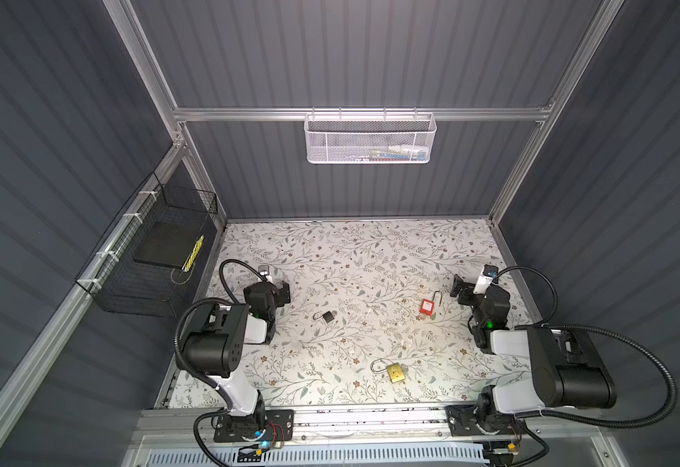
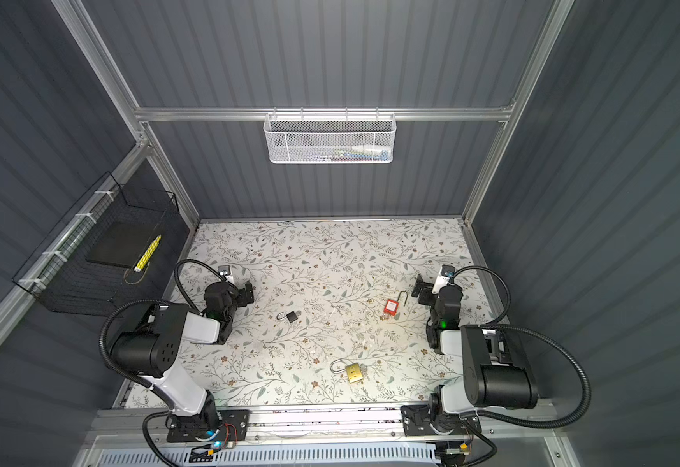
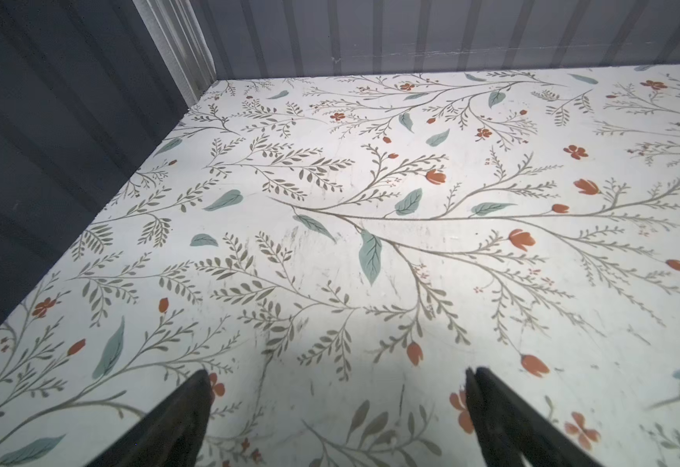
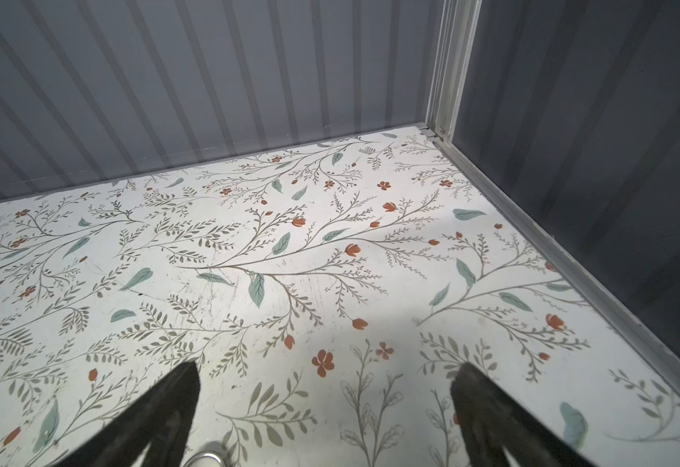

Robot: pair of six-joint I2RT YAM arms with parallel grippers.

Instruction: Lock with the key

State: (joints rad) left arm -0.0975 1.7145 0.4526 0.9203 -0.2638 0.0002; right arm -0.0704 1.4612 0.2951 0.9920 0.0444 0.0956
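Scanning the cell, big to small.

Counter (image 1: 350,250): flowered sheet, bare ahead of both tools. Both wrist views show the pattern and the far wall.

Left tool (image 1: 283,290): jaws spread wide, nothing between them, low over the counter. Right tool (image 1: 460,289): likewise wide apart and empty. Both point away from their bases, so every lock lies behind or inboard of the tips.

Brass lock (image 1: 395,372): well behind the right tool, nearer that arm's base than the left's. Long axis crosswise, shackle toward the left arm's side, apparently swung open.

Red lock (image 1: 426,306): near the right tool, on its inboard side and slightly behind the tips. Long axis roughly along the tool's pointing line, thin shackle at the far end.

Black lock (image 1: 329,316): inboard of the left tool and behind it. Axis crosswise, shackle toward the left tool.

Key: not made out for certain. A small glint (image 1: 405,367) touches the brass lock's body on the side away from its shackle in both top views. It may be a key, but it is too small to tell.

Judgement: task not begun. The right arm is nearer two locks. Red is its shortest reach, calling for a pull back and a turn inboard. The left arm suits black.
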